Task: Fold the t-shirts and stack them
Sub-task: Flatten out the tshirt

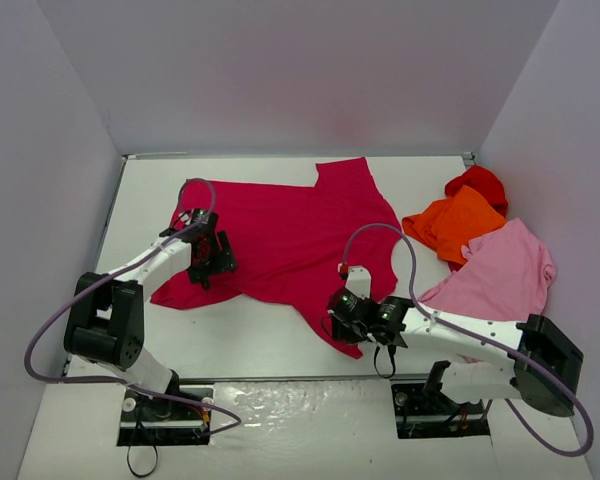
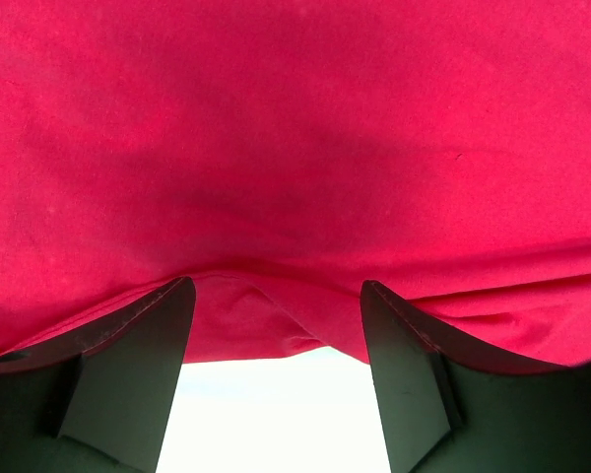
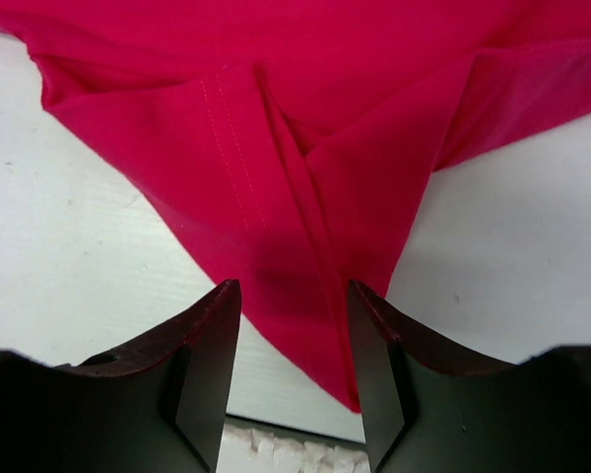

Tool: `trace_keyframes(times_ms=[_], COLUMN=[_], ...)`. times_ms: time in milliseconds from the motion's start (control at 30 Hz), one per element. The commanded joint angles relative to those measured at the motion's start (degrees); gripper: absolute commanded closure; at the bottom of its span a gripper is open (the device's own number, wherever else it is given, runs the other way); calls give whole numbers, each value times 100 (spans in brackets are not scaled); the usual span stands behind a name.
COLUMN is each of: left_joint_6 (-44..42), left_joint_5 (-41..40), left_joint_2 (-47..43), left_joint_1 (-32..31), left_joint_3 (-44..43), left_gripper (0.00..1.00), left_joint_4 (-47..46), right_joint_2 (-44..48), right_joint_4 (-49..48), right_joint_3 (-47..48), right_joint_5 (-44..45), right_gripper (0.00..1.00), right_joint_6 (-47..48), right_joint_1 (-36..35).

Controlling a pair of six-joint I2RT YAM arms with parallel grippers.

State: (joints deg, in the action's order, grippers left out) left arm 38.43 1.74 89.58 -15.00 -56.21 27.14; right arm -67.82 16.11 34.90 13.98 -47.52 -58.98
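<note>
The large crimson t-shirt (image 1: 290, 230) lies spread out and wrinkled in the middle of the table. My left gripper (image 1: 208, 266) is at its left hem. In the left wrist view the gripper (image 2: 276, 288) is open, with the crimson cloth (image 2: 295, 148) edge lying between its fingers (image 2: 148, 345). My right gripper (image 1: 342, 316) is at the shirt's near pointed corner. In the right wrist view it (image 3: 294, 291) is open and straddles that corner (image 3: 305, 227). The orange t-shirt (image 1: 455, 222), bright red t-shirt (image 1: 480, 182) and light pink t-shirt (image 1: 500, 275) lie crumpled at the right.
White table (image 1: 240, 330) enclosed by pale walls at the back and sides. The table's front edge (image 3: 276, 439) runs just below the crimson corner. Purple cables loop from both arms over the table.
</note>
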Motion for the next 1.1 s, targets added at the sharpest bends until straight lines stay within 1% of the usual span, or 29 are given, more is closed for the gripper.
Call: trace_keyframes(times_ms=[0,133,167,267,333,433,567,600,867,1067], left_joint_6=[35,19,20,16,17,1,-10,-11,-2,54], left_joint_5=[30,19,24,75,87,91,98,102,98,145], left_joint_2=[-145,-148,-142,-87,-53,-30,21,32,68,184], left_joint_1=[-29,-29,-29,-29,-35,-29,-29,-29,-29,-68], left_joint_3=[-99,-105,-101,-101,-101,-101,-110,-114,-119,-140], left_gripper=[36,36,37,38,39,40,41,41,43,44], left_joint_4=[-137,-121,-126,-146,-156,-165,-165,-165,-209,-306], right_joint_2=[-418,-633,-671,-823,-876,-894,-914,-917,-734,-681], right_joint_4=[-561,-687,-777,-917,-981,-1077,-1094,-1096,-1040,-946], right_joint_3=[306,295,258,174,147,106,103,112,270,416], right_joint_5=[266,214,192,128,92,24,-22,-53,-212,-159], right_gripper=[56,57,58,68,71,81,99,100,100,100], right_joint_6=[266,315,331,355,348,350,389,418,542,553], right_joint_1=[-43,-48,-52,-36,-43,-43,-42,-43,-149,-740])
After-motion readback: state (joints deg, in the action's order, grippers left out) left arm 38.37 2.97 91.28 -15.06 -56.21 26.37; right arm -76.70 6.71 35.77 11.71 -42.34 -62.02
